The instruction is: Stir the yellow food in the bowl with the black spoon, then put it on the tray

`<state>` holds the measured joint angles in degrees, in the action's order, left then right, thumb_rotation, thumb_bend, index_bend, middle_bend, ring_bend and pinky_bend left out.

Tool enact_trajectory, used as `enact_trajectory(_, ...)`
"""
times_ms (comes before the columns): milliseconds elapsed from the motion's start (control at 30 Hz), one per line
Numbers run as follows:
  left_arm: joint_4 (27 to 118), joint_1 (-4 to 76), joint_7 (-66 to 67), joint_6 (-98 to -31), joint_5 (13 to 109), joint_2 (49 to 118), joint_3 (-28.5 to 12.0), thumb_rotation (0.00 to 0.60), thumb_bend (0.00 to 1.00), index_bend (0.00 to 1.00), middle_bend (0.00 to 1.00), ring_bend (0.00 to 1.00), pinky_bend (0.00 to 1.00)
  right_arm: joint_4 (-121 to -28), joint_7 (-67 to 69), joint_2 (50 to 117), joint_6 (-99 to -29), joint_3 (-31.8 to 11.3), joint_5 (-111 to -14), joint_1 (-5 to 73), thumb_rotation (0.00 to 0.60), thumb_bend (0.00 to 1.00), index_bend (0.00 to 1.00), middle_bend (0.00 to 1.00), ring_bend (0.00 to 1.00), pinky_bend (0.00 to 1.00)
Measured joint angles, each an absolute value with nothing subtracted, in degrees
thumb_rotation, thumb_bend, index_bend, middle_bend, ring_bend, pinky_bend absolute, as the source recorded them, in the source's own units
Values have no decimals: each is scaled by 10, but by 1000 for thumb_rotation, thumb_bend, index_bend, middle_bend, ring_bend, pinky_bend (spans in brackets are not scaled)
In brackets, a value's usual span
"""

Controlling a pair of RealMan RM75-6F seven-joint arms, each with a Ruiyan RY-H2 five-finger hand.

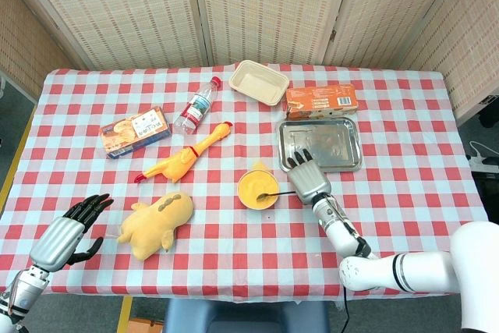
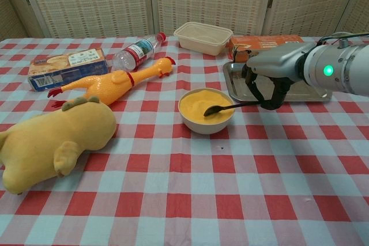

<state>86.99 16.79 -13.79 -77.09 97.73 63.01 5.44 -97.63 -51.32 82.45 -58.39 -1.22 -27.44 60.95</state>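
Observation:
A white bowl (image 2: 207, 120) of yellow food (image 1: 257, 187) stands at the middle of the table. The black spoon (image 2: 228, 108) lies with its scoop in the food and its handle leading right into my right hand (image 2: 266, 82), which pinches it. In the head view that right hand (image 1: 308, 177) sits just right of the bowl (image 1: 258, 203), in front of the metal tray (image 1: 355, 163). The tray (image 2: 233, 92) holds nothing. My left hand (image 1: 69, 233) hovers open at the table's front left corner, far from the bowl.
A yellow plush toy (image 1: 156, 224) and a rubber chicken (image 1: 183, 160) lie left of the bowl. Further back are a water bottle (image 1: 196, 107), a blue snack box (image 1: 135, 132), a beige food container (image 1: 259, 82) and an orange box (image 1: 321, 100) behind the tray.

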Motion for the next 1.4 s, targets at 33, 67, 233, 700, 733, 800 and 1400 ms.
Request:
enact_trajectory(33, 870, 168, -139, -771, 977, 630, 54, 600, 482, 0, 0, 0, 157, -971, -515, 829, -586, -12, -274, 610, 600, 728, 765, 119, 0, 29)
enact_trajectory(67, 869, 168, -140, -771, 977, 629, 54, 600, 482, 0, 0, 0, 157, -963, -518, 835, -591, -12, -274, 611, 600, 728, 765, 119, 0, 29)
enact_trajectory(233, 867, 169, -144, -770, 976, 629, 54, 600, 481, 0, 0, 0, 157, -937, -526, 858, -603, -22, -262, 614, 600, 729, 765, 119, 0, 31)
enact_trajectory(700, 867, 169, -140, -765, 973, 631, 54, 600, 482, 0, 0, 0, 157, -912, -467, 849, -558, -45, -274, 602, 600, 729, 768, 125, 0, 31)
enact_trajectory(733, 868, 169, -139, -765, 972, 631, 54, 600, 482, 0, 0, 0, 158, -910, -463, 847, -553, -47, -274, 602, 600, 729, 768, 125, 0, 31)
enact_trajectory(800, 868, 169, -139, -764, 970, 631, 53, 600, 482, 0, 0, 0, 157, -902, -457, 848, -550, -50, -276, 601, 600, 729, 769, 125, 0, 31)
enact_trajectory(1400, 863, 172, -146, -758, 967, 631, 51, 600, 482, 0, 0, 0, 157, -889, -516, 856, -537, -44, -243, 637, 600, 729, 774, 125, 0, 32)
